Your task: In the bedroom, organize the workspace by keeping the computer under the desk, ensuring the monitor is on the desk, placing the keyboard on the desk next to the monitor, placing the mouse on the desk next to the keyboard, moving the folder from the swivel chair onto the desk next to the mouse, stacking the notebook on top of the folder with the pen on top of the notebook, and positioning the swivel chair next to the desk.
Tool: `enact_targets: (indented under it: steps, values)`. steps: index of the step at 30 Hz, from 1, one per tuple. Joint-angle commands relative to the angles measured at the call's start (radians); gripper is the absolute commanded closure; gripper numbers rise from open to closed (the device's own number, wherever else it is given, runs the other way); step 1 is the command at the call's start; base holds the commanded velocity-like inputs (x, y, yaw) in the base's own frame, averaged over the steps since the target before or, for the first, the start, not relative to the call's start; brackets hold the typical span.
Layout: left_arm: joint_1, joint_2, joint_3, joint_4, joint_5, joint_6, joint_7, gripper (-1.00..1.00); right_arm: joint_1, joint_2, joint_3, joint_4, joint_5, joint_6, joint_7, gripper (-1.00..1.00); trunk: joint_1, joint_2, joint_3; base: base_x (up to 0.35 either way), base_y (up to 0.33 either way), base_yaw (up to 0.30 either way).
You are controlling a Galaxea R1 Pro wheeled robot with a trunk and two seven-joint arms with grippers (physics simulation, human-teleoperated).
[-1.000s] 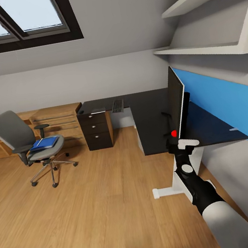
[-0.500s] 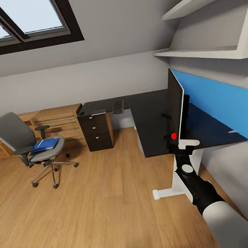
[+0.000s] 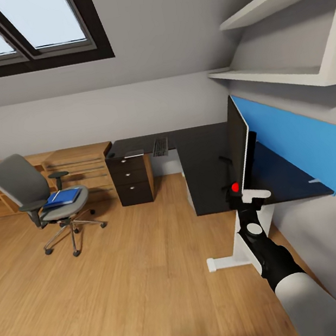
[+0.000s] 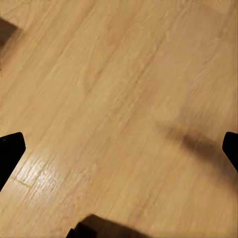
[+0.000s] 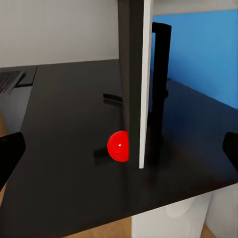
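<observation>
**Monitor at the tabletop edge, right claw spread before it**

Scarcely anything moved over the last second: the whole head view drifted slightly, which reads as camera motion, while the right arm held its reach at the monitor's near corner.

Right claw (image 3: 248, 196): the wrist view showed both dark fingertips at opposite edges, jaws wide apart, gripping nothing. Between them stood the monitor (image 5: 135, 84), edge-on, black front, white back, red dot at its lower corner, slim black stand behind. It stood upright on the glossy black tabletop (image 3: 203, 162) close to the near edge, in front of the blue back panel (image 3: 302, 147). Judgement: the claw was aligned with the screen's edge to nudge or square it, or had just let go; contact could not be confirmed.

Left claw (image 4: 119, 148): fingertips far apart, empty, pointed at the wooden floor (image 4: 114, 99).

Farther out: keyboard (image 3: 160, 147) lay flat on the tabletop's far wing, just right of the black drawer unit (image 3: 133, 181). Swivel chair (image 3: 47, 203) stood well apart from the tabletop, the blue folder (image 3: 63, 197) flat on its seat. That placement suggests folder and chair steps remained undone.
</observation>
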Motion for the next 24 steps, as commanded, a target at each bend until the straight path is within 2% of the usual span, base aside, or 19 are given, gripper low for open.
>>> enact_targets:
  steps: [1,24]
  values:
    - [-0.001,-0.001,0.008,0.0,-0.008,-0.002,-0.007,-1.0,-0.001,0.0,0.002,0.001,0.002,-0.001,-0.006,-1.0,-0.004,0.007,0.002,0.0,0.0,0.0]
    - [-0.001,0.0,0.007,0.0,-0.008,-0.003,-0.007,-1.0,-0.001,0.0,0.002,0.002,0.001,-0.003,-0.008,-1.0,-0.092,0.168,0.074,0.0,0.0,0.0]
